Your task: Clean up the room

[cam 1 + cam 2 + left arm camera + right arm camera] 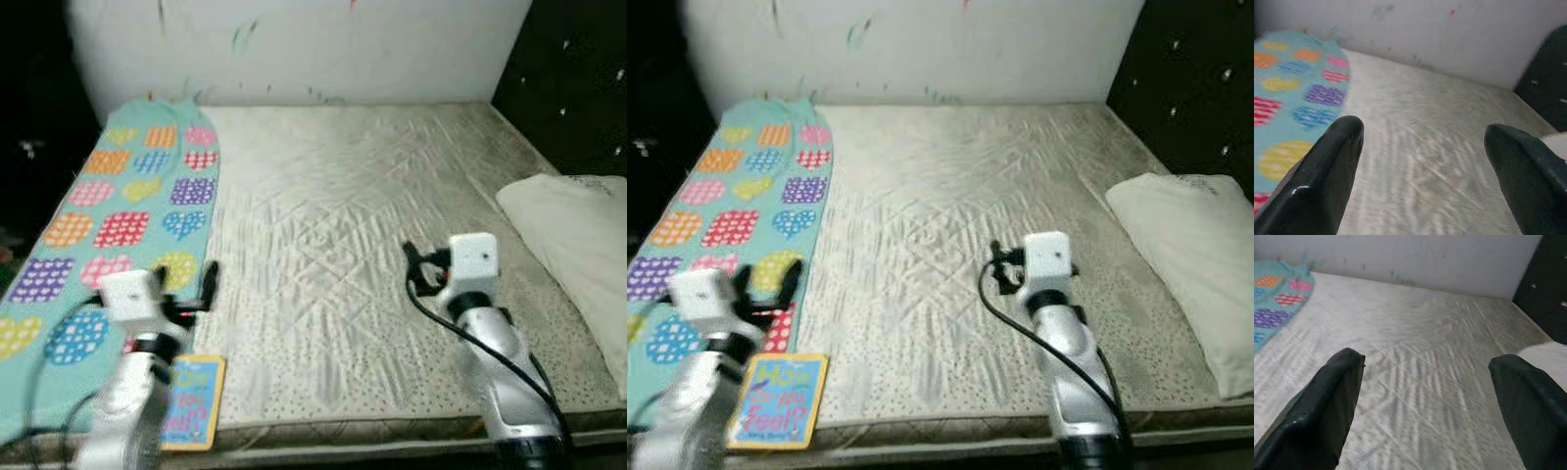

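- Bare quilted mattress spanning most of head views, w/ pale scribbled wall behind and dark tufted panel at robot's right.
- Lying along mattress's left edge: teal blanket w/ coloured hearts, running from wall end toward near edge.
- Resting at near-left corner of mattress: children's book, yellow/blue cover, partly hidden under left arm, touching or overlapping blanket edge; cannot tell which.
- Sitting on right side of mattress: white pillow, well apart from both arms.
- Hovering over blanket's near end, just beyond book: left gripper, fingers spread wide apart, holding nothing.
- Hovering over bare mattress centre-right: right gripper, fingers likewise wide apart, empty.
- Judging next target as book or blanket; neither gripped yet.
- Risk 1: reaching for book w/ left arm covering it, so aiming by guesswork and pushing book off near edge.
- Risk 2: pinching blanket fabric together w/ thin flat book, then dragging both.
- Risk 3: pulling blanket from one end only, sliding book to floor.
- Risk 4: pressing fingertips into soft mattress, snagging quilting.
- Risk 5: lighting dim, wrist views blurred, making depth est. unreliable.
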### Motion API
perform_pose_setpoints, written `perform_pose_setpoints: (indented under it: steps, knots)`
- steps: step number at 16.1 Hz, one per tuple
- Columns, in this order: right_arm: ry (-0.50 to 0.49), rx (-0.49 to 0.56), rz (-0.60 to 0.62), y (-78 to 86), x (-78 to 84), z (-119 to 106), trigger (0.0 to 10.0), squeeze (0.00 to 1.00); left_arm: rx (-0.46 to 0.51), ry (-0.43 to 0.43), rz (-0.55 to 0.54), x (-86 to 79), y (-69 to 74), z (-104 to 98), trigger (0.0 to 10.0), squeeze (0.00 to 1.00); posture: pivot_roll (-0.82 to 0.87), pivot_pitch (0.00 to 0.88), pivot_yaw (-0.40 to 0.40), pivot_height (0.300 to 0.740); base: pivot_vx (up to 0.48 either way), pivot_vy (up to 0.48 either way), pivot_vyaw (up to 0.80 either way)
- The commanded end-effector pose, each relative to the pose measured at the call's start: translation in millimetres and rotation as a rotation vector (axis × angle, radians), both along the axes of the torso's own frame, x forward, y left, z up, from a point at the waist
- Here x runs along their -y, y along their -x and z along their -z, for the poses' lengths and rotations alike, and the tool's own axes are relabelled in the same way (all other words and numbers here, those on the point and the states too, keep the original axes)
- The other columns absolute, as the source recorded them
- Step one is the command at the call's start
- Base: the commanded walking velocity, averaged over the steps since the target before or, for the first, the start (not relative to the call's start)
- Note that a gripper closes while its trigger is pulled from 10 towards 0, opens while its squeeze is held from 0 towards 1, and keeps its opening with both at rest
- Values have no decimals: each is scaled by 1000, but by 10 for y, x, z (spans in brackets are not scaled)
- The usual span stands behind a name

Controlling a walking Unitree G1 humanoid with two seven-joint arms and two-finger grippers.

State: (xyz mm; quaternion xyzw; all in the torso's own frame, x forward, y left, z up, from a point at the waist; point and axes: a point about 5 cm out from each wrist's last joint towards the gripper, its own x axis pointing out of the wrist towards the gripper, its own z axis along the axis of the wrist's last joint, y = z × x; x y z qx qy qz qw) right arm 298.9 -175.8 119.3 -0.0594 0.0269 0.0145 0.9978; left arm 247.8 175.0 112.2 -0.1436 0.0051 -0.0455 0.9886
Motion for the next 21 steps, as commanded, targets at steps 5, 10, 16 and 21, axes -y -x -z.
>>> perform_pose_setpoints:
  steps: [5,10,16,21]
  knots:
    - [2,14,-11,-26,-5,-56,10000,0,-5,-12,-9,-46,26,-5,10000,0,5,44,-28,740,0,480,0]
    - [2,14,-15,-29,-5,-59,10000,0,-8,-14,-8,-43,31,-4,10000,0,6,45,-28,740,0,480,0]
    - [-5,10,-25,-22,-16,-50,10000,0,-12,-14,-6,-44,31,0,10000,0,3,48,-25,740,0,480,0]
    - [-2,6,-20,-26,-10,-40,10000,0,-14,-25,-4,-54,17,-7,10000,0,2,50,-21,740,0,480,0]
